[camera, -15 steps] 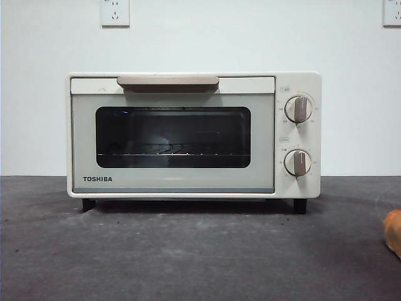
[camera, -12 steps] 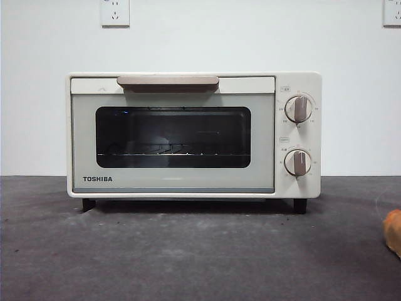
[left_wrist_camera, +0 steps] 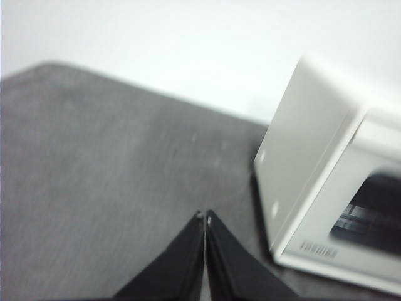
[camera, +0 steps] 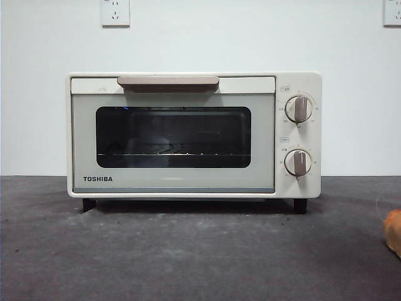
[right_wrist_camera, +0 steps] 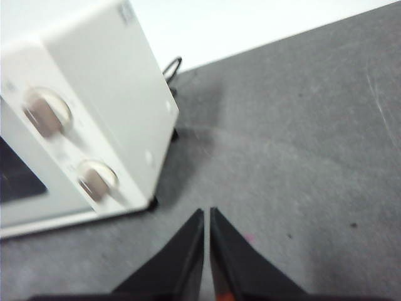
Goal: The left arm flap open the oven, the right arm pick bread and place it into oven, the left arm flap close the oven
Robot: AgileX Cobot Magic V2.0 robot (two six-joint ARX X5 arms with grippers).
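Front view first: the oven (camera: 194, 135) stands square in the middle of the dark grey surface (camera: 188, 257), its back towards a white wall (camera: 250, 37). Its door (camera: 173, 143) is shut and upright, with the beige bar handle (camera: 168, 82) running along the door's upper edge. Through the dark window the wire rack (camera: 172, 152) shows as a thin bright line. Two round knobs (camera: 298, 108) sit one above the other beside the door, and short black feet (camera: 88, 204) lift the body off the surface. The bread (camera: 393, 231), orange-brown, lies on the surface well apart from the oven, out past the knob side and nearer the camera, cut off by the picture's edge. Two wall sockets (camera: 114, 12) hang above the oven.

No arm shows in that view. The left end effector (left_wrist_camera: 205, 216) hovers over bare surface beside the oven's plain side wall, apart from it, its two black jaws pressed together with nothing between them. The right end effector (right_wrist_camera: 207, 211) hovers over the surface near the oven's knob-side corner, also clear of it, its jaws likewise closed on nothing. A thin black cable (right_wrist_camera: 171, 66) loops out behind the oven there.
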